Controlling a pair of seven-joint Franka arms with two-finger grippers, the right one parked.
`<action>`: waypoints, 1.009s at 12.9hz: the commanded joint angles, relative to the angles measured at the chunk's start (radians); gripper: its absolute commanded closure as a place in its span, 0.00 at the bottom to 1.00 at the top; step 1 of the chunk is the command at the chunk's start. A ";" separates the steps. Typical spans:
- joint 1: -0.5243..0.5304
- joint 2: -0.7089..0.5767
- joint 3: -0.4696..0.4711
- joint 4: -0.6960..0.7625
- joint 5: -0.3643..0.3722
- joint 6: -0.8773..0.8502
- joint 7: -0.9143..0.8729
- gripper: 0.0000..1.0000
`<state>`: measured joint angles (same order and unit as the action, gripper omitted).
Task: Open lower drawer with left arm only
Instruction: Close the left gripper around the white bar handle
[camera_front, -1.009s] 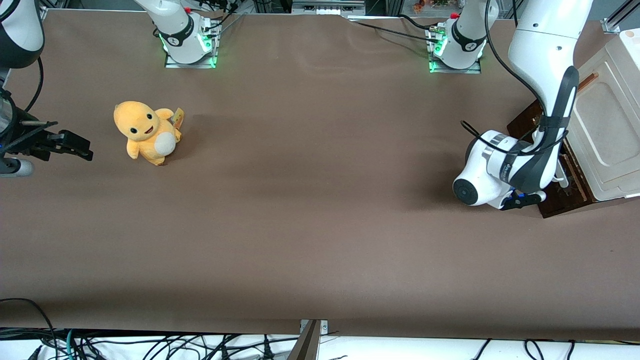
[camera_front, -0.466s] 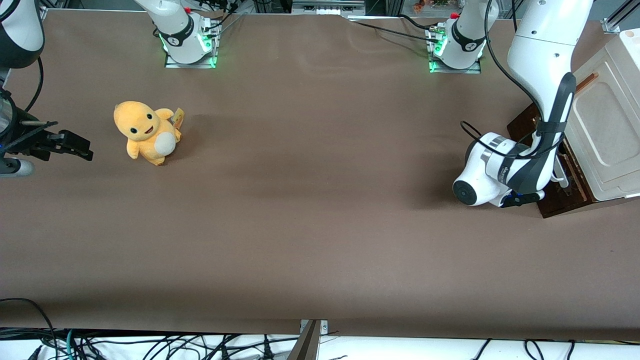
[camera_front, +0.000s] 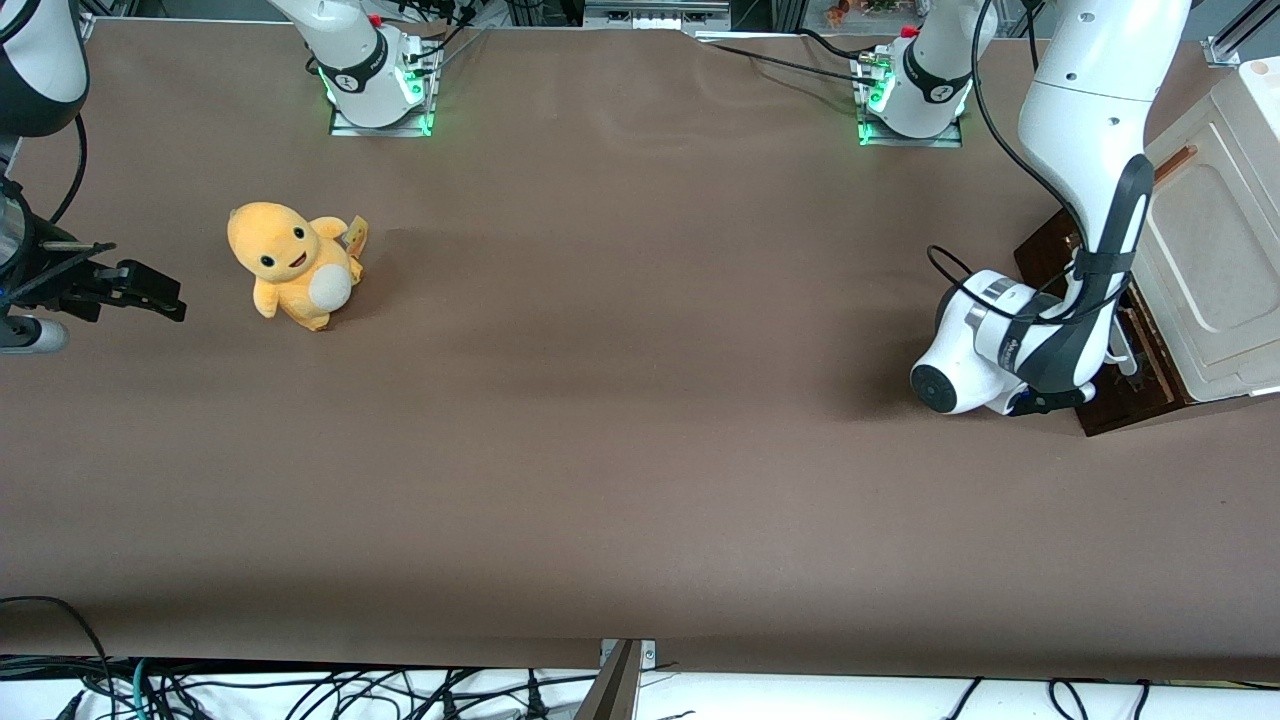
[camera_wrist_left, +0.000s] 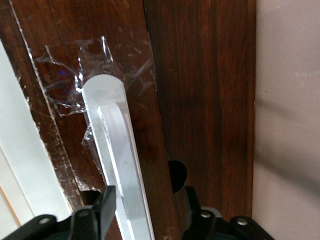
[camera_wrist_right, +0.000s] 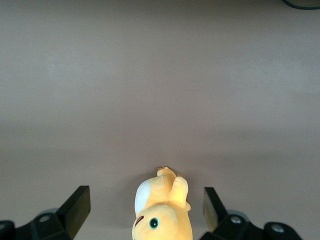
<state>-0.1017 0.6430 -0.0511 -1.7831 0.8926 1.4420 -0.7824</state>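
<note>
gripper (camera_wrist_left: 145, 205) straddling white bar handle (camera_wrist_left: 117, 160) — fingers apart, lower drawer (camera_wrist_left: 200, 90)

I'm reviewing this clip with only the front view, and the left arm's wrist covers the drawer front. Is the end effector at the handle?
Observer: Yes. In the left wrist view the end effector straddles the white bar handle of the lower drawer, with one finger on each side.
Operator: Is it shut on the handle?
Observer: No, it is open. A gap shows between the handle and one finger.
Operator: Anything odd about the handle?
Observer: Clear tape is stuck on the dark wood around its rounded end.
</note>
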 joint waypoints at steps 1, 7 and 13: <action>0.004 0.007 -0.007 -0.002 0.052 -0.043 -0.009 0.78; -0.004 0.006 -0.009 0.010 0.048 -0.055 0.008 1.00; -0.023 0.012 -0.055 0.037 0.028 -0.080 0.008 1.00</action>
<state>-0.1060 0.6491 -0.0850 -1.7728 0.9180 1.3897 -0.8133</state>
